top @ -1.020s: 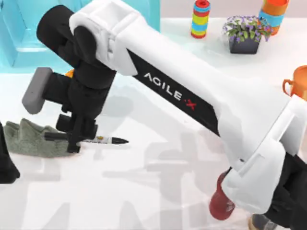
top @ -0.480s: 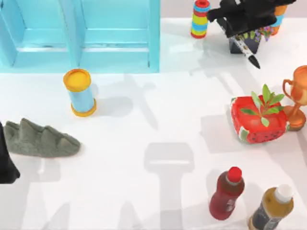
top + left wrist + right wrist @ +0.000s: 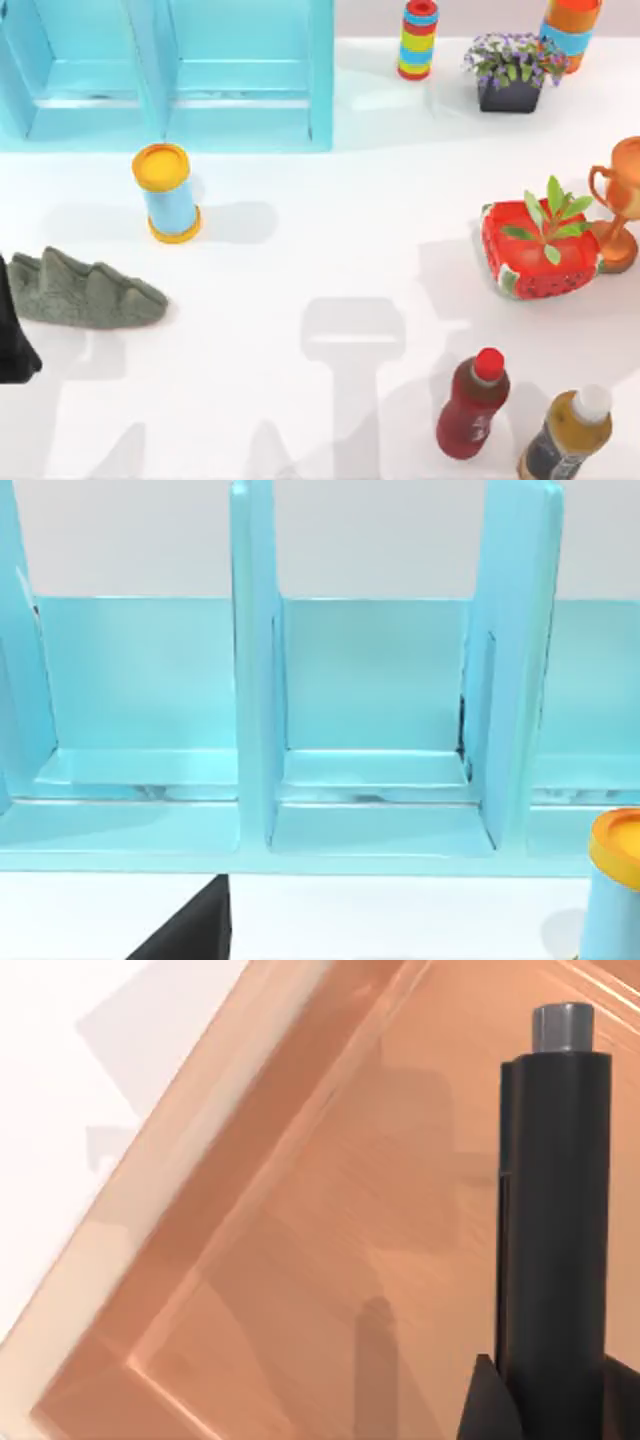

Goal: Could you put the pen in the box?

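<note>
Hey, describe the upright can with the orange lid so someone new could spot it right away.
Start at the big light-blue box at the table's far left. Just in front of its wall stands the can, with a grey-green pen rest nearer still. It is a short blue cylinder with orange-yellow ends, standing alone.

box [image 3: 320, 90] far wall cropped, pen [image 3: 553, 1230] barrel cropped

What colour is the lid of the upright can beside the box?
Orange-yellow lid; clearest in the top view.
</note>
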Robot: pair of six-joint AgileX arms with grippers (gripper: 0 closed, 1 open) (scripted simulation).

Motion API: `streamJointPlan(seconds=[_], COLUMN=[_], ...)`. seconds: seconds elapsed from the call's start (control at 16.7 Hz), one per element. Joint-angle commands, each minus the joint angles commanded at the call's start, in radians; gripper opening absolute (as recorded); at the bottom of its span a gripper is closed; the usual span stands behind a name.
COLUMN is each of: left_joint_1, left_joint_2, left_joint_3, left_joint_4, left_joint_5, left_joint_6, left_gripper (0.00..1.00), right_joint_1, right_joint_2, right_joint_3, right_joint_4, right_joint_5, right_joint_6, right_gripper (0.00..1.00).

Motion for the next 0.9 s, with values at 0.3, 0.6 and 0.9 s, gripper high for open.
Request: streamJointPlan(seconds=[0.3, 0.6, 0.9], left_joint_1=[0.000, 0.000, 0.000], left_joint_2=[0.000, 0.000, 0.000], left_joint_3=[0.000, 0.000, 0.000], left_joint_4=[0.000, 0.000, 0.000], left_joint_5=[0.000, 0.000, 0.000], left_joint_6=[0.000, 0.000, 0.000], left_gripper=[1.00, 1.00, 1.00], right_joint_1=[-0.239, -0.291, -0.273], right_joint_2=[-0.235, -0.297, -0.292], right_joint_3=[-0.364, -0.466, -0.465], right_joint_4=[0.240, 0.327, 0.330], right_joint_5=[-0.016, -0.031, -0.033], right_joint_6=[0.289, 0.383, 0.379], right_gripper=[0.00, 0.00, 0.00])
